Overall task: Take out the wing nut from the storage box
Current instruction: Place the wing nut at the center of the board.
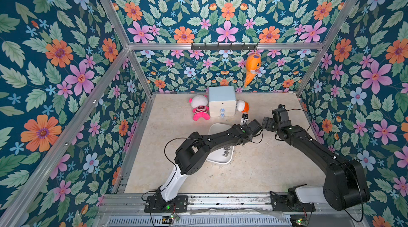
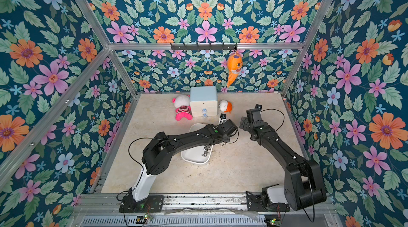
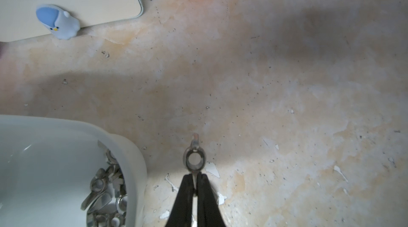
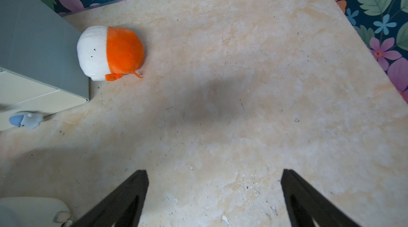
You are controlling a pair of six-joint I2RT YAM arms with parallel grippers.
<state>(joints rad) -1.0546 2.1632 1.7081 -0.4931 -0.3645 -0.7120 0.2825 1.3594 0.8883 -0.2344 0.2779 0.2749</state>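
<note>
Pinching one wing of a wing nut (image 3: 194, 159), the left pincer (image 3: 195, 176) is clamped tight. The nut is outside the storage box (image 3: 134, 162), over the counter (image 3: 265, 82) just beside the box's rim. A heap of wing nuts (image 3: 106, 195) lies inside the box. The right pincer (image 4: 214, 171) gapes wide with nothing in it, nearer the counter's right edge.

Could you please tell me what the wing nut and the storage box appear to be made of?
The wing nut looks like metal: silvery grey with dull glints. The storage box is probably plastic: smooth, glossy white, with a rounded moulded rim.
</note>
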